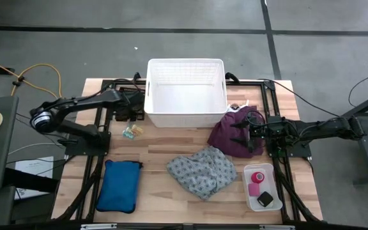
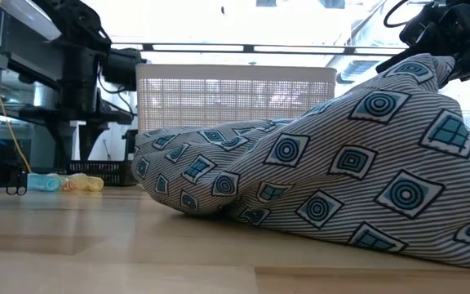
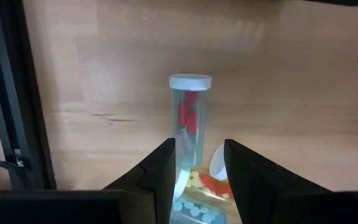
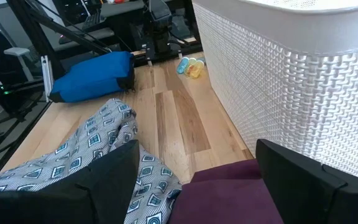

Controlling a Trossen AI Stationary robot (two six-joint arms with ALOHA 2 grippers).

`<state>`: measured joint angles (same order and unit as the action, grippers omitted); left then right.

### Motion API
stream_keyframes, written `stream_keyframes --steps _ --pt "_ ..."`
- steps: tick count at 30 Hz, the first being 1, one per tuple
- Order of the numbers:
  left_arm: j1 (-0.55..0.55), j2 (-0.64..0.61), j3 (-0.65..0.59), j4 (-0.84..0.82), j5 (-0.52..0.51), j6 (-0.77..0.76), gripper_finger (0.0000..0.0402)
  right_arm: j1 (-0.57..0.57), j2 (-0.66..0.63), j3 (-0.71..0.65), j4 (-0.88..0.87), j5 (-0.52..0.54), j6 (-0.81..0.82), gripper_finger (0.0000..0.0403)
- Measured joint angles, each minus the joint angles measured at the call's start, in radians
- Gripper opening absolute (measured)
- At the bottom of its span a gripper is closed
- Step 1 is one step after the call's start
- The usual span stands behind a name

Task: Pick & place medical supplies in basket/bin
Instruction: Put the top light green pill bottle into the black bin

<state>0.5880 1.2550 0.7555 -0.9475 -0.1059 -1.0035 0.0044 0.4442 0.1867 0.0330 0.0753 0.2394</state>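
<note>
Wooden table (image 1: 152, 191): right gripper (image 1: 243, 133) spread wide over purple cloth (image 1: 225, 137); left gripper (image 1: 133, 102) open above clear bottle (image 3: 189, 124).

A blue pouch (image 1: 119, 186) lies on the wooden table (image 1: 152, 198)

- The white basket (image 4: 291, 81) fills one side, its woven wall standing on the wooden table (image 4: 176, 118).
- The purple cloth (image 4: 229, 196) lies against the basket's foot, between the right gripper's (image 4: 194, 180) spread fingers.
- The grey patterned cloth (image 4: 86, 155) touches the purple cloth.
- A blue pouch (image 4: 92, 78) lies well apart from the basket.
</note>
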Motion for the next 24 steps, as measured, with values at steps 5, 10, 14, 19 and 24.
stream_keyframes --steps 5,10,14,19,24 --pt "0.008 0.037 0.0 0.016 0.01 0.0 0.0128 0.0 0.0 0.0 0.0 0.0 0.0 0.0309" --pt "0.008 0.079 0.0 0.033 0.013 0.0 0.0128 0.0 0.0 0.0 0.0 0.0 0.0 0.0309" --pt "0.025 0.104 0.0 0.039 0.02 0.001 0.0128 0.0 0.0 0.0 0.0 0.0 0.0 0.0309" --pt "0.048 0.129 0.001 0.04 0.023 0.019 0.0128 0.0 0.0 0.0 0.0 0.0 0.0 0.0309" --pt "0.059 0.153 -0.002 0.068 0.029 0.046 0.0128 0.0 0.0 0.0 0.0 0.0 0.0 0.0309"
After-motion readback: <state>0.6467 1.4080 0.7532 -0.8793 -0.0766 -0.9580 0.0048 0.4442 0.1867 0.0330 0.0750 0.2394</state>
